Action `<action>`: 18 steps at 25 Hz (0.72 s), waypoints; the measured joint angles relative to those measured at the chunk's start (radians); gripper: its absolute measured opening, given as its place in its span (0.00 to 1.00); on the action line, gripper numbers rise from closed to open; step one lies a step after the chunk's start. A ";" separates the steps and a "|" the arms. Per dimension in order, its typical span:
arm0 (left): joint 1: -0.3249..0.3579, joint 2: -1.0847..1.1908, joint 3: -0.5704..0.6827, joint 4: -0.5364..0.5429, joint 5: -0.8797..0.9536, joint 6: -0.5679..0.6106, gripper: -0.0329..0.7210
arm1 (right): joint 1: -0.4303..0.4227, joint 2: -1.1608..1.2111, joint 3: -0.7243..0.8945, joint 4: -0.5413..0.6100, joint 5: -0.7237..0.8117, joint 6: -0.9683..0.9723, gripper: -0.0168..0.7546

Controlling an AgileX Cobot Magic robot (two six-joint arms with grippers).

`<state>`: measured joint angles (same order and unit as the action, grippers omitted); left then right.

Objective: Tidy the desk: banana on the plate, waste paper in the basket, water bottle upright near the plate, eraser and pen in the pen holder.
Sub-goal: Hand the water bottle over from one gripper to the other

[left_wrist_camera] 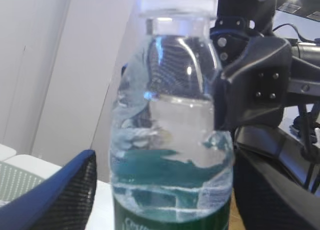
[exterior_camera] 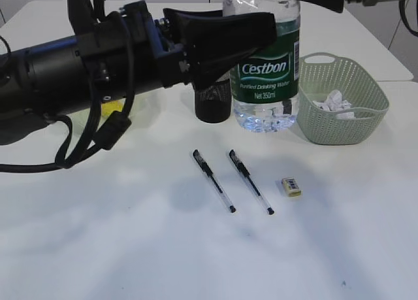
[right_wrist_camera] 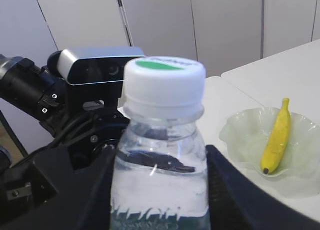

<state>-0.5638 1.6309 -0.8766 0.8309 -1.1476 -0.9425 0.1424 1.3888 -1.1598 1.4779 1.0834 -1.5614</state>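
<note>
Nearest, two pens and the eraser lie in front of the water bottle, waiting for the pen holder just left of it; the bottle is upright in the air, right gripper clamped on its shoulder to hold it, left gripper spread wide around it; label reads "Cestbon Purified Drinking Water"; right of it, basket holds waste paper; beyond, banana on plate.
</note>
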 joint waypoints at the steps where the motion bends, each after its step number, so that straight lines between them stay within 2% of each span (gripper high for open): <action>1: 0.000 0.007 -0.009 0.011 -0.004 -0.008 0.83 | 0.000 0.000 0.000 0.000 0.002 0.000 0.49; 6: -0.007 0.034 -0.040 0.045 -0.010 -0.041 0.83 | 0.000 0.000 0.000 0.000 0.009 -0.002 0.49; 11: -0.035 0.064 -0.056 0.042 -0.012 -0.045 0.83 | 0.000 0.000 0.000 0.000 0.012 -0.004 0.49; 18: -0.038 0.068 -0.065 0.031 -0.012 -0.045 0.81 | 0.002 0.000 0.000 0.000 0.016 -0.004 0.49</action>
<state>-0.6022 1.6988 -0.9412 0.8617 -1.1594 -0.9873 0.1440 1.3888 -1.1598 1.4779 1.0993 -1.5652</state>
